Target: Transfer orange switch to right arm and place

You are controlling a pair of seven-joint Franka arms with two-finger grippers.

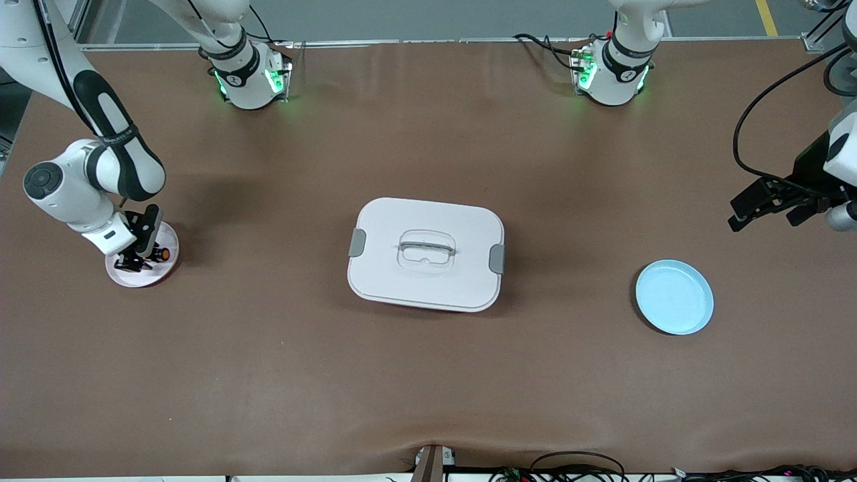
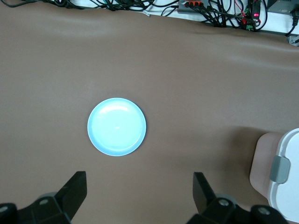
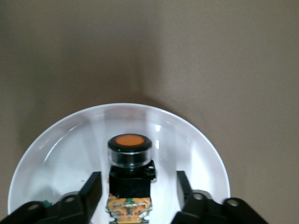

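The orange switch [image 1: 159, 254] [image 3: 129, 161], a stubby black body with a round orange cap, lies on a small white plate [image 1: 142, 278] [image 3: 56, 140] at the right arm's end of the table. My right gripper [image 1: 136, 260] [image 3: 138, 176] is down at the plate with a finger on either side of the switch. It is open, and a gap of white plate shows on both sides. My left gripper [image 1: 763, 217] [image 2: 138, 176] hangs open and empty at the left arm's end of the table, beside a light blue plate [image 1: 674, 296] [image 2: 117, 126].
A white lidded box [image 1: 426, 253] [image 2: 285, 186] with grey latches and a handle recess sits mid-table between the two plates. Cables run along the table edge nearest the front camera [image 1: 576, 468].
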